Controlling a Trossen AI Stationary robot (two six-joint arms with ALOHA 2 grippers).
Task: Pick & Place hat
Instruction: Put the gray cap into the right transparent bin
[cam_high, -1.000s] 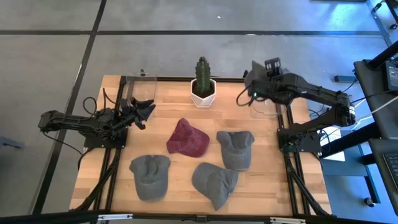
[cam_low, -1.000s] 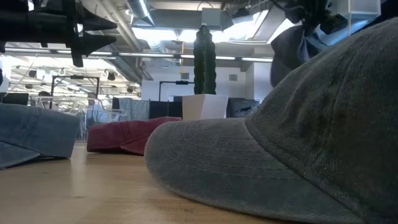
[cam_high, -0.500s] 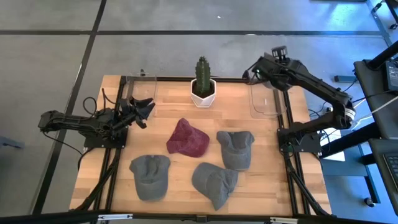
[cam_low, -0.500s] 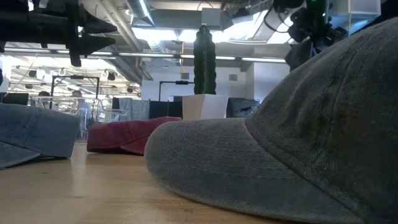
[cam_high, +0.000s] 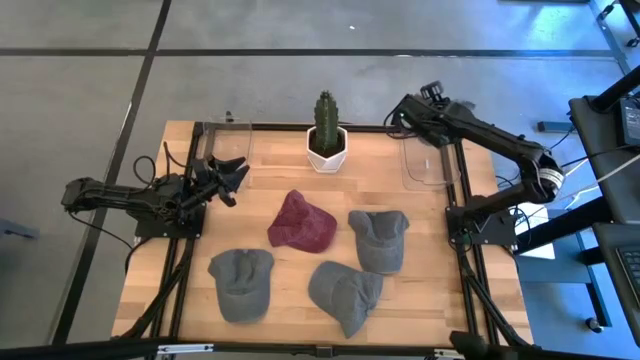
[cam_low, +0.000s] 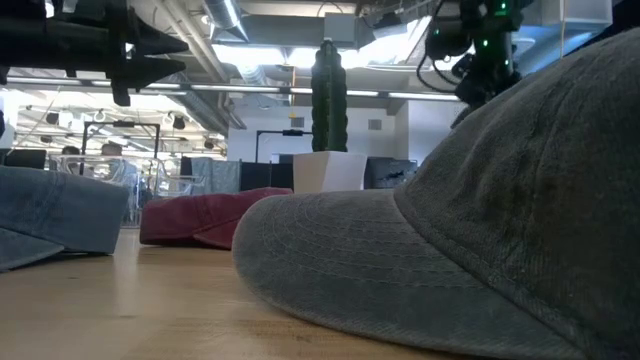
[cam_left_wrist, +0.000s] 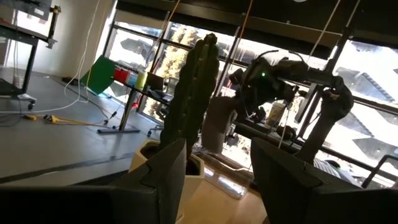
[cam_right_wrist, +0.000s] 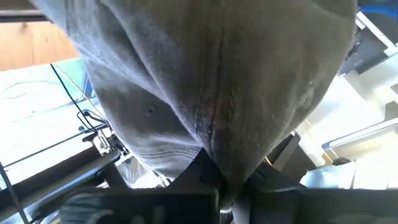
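Observation:
My right gripper (cam_high: 403, 116) is raised over the table's far right corner, by the far side of a clear bin (cam_high: 425, 166), and is shut on a grey hat (cam_right_wrist: 211, 81). The hat fills the right wrist view. In the low view it shows as a dark shape (cam_low: 472, 92) under the gripper. A maroon hat (cam_high: 303, 222) and three grey hats (cam_high: 380, 240) (cam_high: 345, 292) (cam_high: 241, 283) lie flat on the table. My left gripper (cam_high: 236, 170) hovers open at the table's left, pointing at the cactus (cam_left_wrist: 194, 93). My right gripper pinches the grey hat between its two fingers (cam_right_wrist: 205, 179) on a bunched fold of the fabric (cam_right_wrist: 219, 163). The hat is lifted clear of the table and spreads out wide beyond the fingers. Which part of the hat the fold belongs to I cannot tell.
A cactus in a white pot (cam_high: 325, 140) stands at the far middle edge. A second clear bin (cam_high: 228, 138) sits at the far left. Black rails run along both sides of the wooden table (cam_high: 290, 330). A big grey hat (cam_low: 480, 240) sits close in front of the low camera.
My right gripper has carried the grey hat down from over the clear bin toward the table's far edge, the arm stretching out and turning. In the low view the hat has shrunk as it moved away. The gripper stayed shut on it.

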